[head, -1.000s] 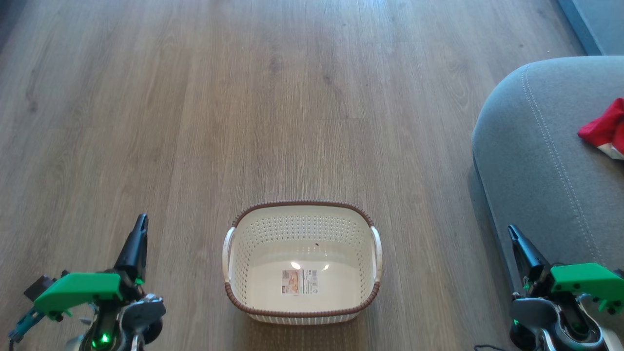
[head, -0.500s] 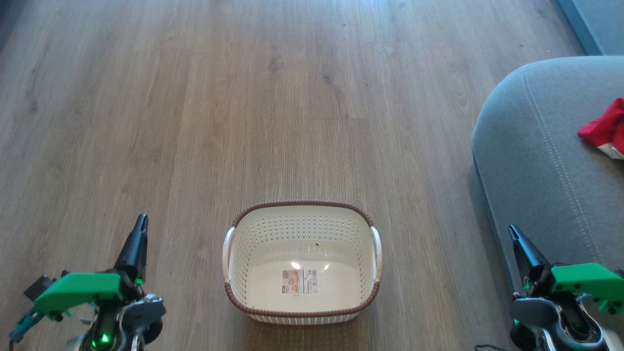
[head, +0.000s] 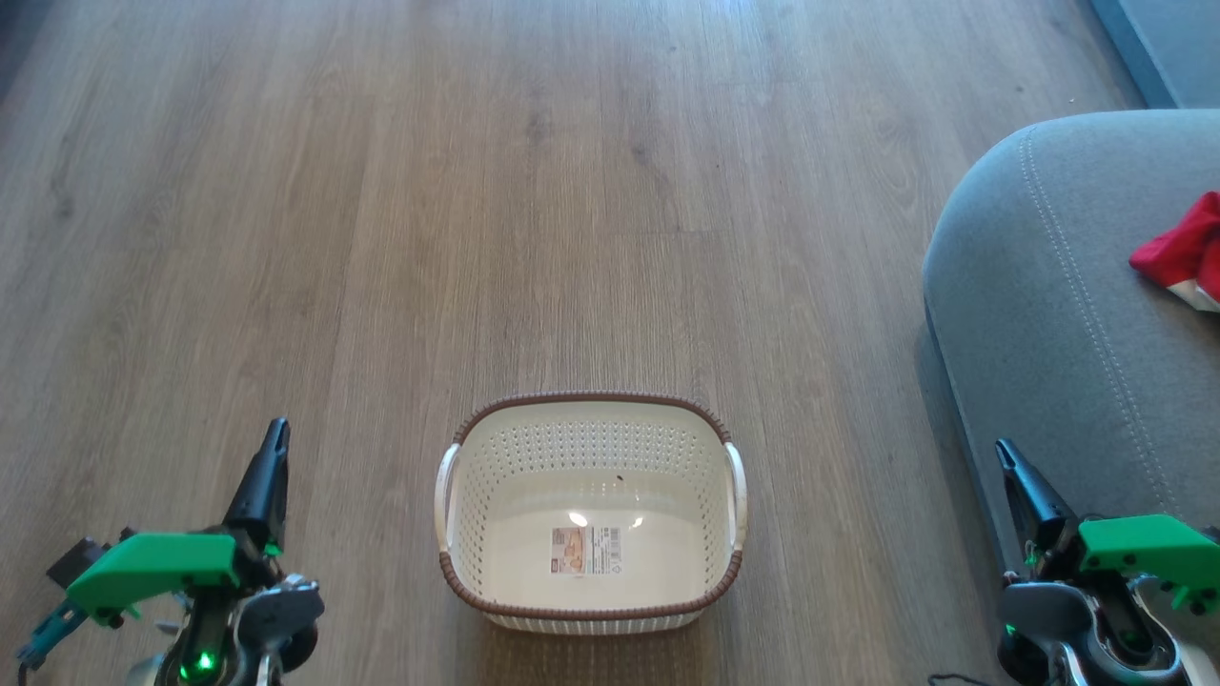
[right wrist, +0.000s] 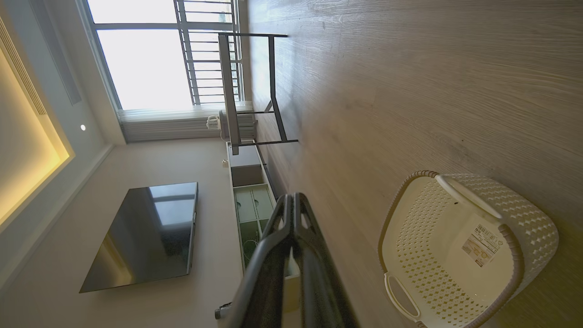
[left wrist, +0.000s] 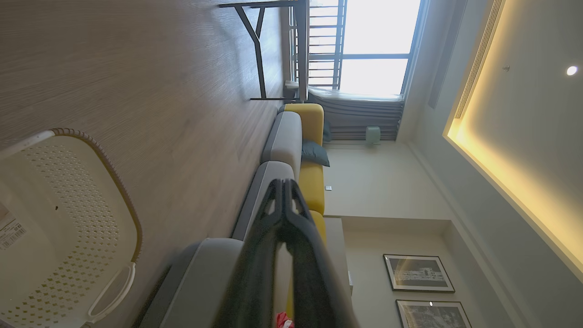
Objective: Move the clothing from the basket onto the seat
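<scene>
The cream basket (head: 591, 424) with its brown rim stands on the wood floor, with nothing inside but the label on its bottom. It also shows at the left of the left wrist view as the basket (left wrist: 68, 182) and at the lower right of the right wrist view as the basket (right wrist: 524, 218). The red and white clothing (head: 1185, 250) lies on the grey seat (head: 1058, 314) at the right edge. My left gripper (head: 277, 433) is shut and holds nothing, left of the basket. My right gripper (head: 1003, 453) is shut and holds nothing, beside the seat's front edge.
Open wood floor (head: 477, 191) stretches ahead of the basket. A sofa with yellow and grey cushions (left wrist: 291, 146) runs along the wall in the left wrist view. A dark-legged table (right wrist: 250, 86), a low cabinet (right wrist: 250, 200) and a wall screen (right wrist: 145, 232) show in the right wrist view.
</scene>
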Controlling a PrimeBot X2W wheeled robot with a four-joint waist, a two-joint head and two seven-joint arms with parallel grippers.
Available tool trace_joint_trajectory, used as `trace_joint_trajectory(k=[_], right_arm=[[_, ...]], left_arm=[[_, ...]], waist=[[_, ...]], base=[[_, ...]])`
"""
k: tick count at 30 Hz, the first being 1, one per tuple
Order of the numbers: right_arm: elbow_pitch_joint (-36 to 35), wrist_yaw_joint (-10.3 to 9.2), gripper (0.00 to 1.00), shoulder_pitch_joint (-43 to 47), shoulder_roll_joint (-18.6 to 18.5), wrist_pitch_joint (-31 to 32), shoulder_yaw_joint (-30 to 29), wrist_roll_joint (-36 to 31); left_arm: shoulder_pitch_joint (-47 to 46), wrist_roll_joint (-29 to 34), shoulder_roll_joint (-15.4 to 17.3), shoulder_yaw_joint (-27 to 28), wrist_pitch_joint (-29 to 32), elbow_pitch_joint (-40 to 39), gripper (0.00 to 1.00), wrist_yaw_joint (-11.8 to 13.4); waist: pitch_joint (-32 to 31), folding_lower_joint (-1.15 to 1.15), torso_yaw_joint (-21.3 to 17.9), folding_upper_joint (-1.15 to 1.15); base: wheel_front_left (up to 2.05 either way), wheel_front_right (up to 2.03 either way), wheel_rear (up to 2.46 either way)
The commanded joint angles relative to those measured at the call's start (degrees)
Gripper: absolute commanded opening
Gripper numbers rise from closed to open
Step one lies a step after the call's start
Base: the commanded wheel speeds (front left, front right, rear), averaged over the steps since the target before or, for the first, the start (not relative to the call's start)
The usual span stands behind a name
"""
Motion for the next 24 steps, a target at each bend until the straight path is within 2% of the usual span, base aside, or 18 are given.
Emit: trace_joint_trajectory(k=[1, 24], right_arm=[[-1.8, 0.40, 0.00, -2.8, 0.0, 0.5, 1.0, -0.5], [-1.8, 0.40, 0.00, -2.8, 0.1, 0.7, 0.9, -0.7]], left_arm=[[-2.6, -0.3, 0.3, 2.1, 0.2, -2.0, 0.00, -0.4], [-2.6, -0.3, 0.3, 2.1, 0.2, -2.0, 0.00, -0.4]], waist=[[0.0, 0.00, 0.0, 0.00], [0.0, 0.00, 0.0, 0.00]], base=[[0.00, 0.00, 0.00], [0.00, 0.00, 0.00]])
